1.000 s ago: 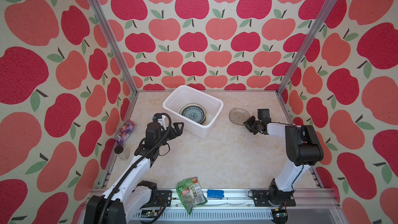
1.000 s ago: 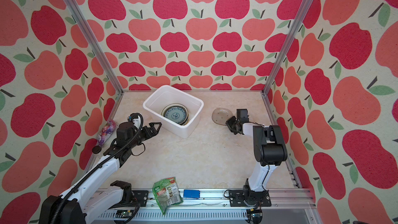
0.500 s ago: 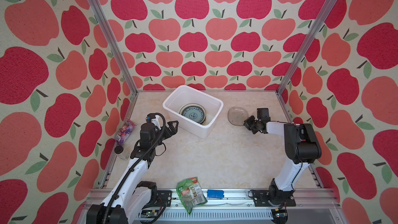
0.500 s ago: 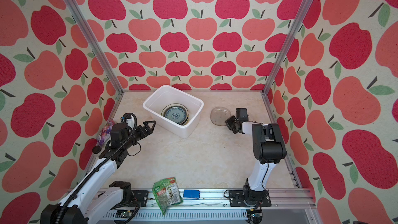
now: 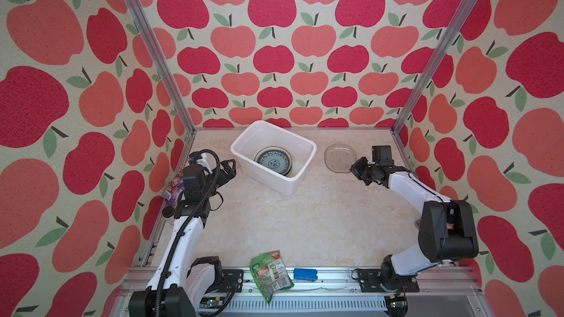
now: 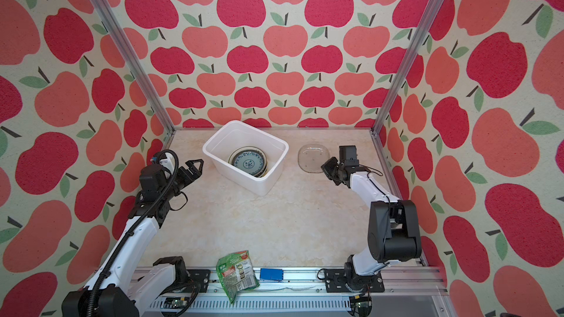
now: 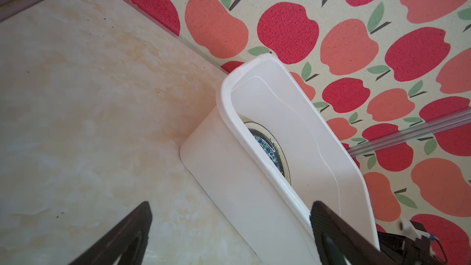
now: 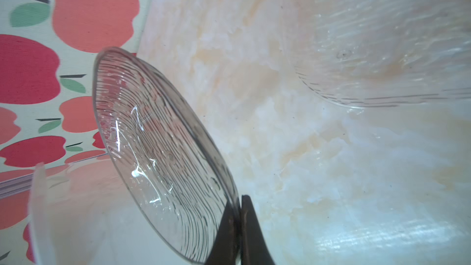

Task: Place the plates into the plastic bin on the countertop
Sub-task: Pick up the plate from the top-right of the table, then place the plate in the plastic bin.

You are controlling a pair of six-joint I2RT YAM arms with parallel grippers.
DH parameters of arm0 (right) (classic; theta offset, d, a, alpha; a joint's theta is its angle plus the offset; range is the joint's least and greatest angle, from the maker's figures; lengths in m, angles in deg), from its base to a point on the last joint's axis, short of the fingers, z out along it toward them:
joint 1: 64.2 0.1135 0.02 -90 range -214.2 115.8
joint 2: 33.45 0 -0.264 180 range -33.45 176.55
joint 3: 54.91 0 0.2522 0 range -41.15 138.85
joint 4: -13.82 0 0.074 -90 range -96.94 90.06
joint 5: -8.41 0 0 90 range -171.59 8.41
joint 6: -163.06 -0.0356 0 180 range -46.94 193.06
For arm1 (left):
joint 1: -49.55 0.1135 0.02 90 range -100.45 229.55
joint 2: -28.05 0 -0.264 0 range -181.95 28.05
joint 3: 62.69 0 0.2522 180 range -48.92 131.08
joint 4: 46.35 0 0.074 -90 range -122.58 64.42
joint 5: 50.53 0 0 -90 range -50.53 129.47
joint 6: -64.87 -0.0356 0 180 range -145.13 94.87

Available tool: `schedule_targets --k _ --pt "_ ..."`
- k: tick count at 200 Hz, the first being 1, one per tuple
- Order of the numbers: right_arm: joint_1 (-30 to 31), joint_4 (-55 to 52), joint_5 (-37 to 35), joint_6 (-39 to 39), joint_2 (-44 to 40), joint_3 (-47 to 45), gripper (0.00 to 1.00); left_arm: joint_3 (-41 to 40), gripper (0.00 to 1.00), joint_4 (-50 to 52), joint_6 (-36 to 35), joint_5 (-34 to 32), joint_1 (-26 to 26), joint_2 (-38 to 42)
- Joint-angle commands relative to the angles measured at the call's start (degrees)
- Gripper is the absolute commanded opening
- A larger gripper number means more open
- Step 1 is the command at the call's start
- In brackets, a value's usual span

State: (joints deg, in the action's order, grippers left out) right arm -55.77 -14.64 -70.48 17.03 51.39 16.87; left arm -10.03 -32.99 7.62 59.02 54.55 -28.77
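Right arm [image 5: 409, 186] stretches low; right gripper [image 8: 238, 205] pinches tilted plate [image 8: 158, 149] rim; left gripper [image 7: 230, 203] spread beside bin [image 5: 268, 176]. Beige surface [image 5: 305, 224], apple-print walls [image 5: 274, 56].

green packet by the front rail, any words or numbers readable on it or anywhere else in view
green packet: printed label, lettering too small to read.
purple packet: print blurred, unreadable.
No other text is legible anywhere.

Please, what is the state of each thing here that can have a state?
Bin: upright, open-topped.
Patterned plate: lying inside bin.
Smoky plate: rim pinched by right fingers.
Clear plate: lying on countertop.
Left fingers: open, empty.
Right fingers: shut on smoky plate.
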Motion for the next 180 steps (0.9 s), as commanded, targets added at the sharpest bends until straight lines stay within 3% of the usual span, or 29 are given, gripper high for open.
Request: schedule_targets --k 1,23,53,83,119,180 --pt "-0.8 -10.3 -2.9 4.4 -6.3 6.6 0.00 5.0 0.99 1.4 -2.8 1.6 1.4 -4.1" --pt "-0.1 -14.3 -4.0 5.5 -9.1 14.6 0.00 9.1 0.99 1.6 -2.9 2.8 2.4 -9.3" --pt "5.5 -19.0 -4.1 7.9 -4.4 30.1 0.00 11.8 0.99 -2.3 -2.6 4.0 3.5 -14.1" --pt "11.4 -19.5 -3.4 6.0 3.7 41.3 0.00 15.6 0.99 -4.1 -2.0 5.8 4.1 -19.1" --pt "17.5 -29.6 -7.6 1.0 16.1 59.9 0.00 18.4 0.99 -5.6 -0.9 6.8 4.2 -22.7" --pt "27.1 -42.0 -8.9 -6.2 36.5 86.1 0.00 15.1 0.99 -10.0 2.2 7.2 4.0 -23.4"
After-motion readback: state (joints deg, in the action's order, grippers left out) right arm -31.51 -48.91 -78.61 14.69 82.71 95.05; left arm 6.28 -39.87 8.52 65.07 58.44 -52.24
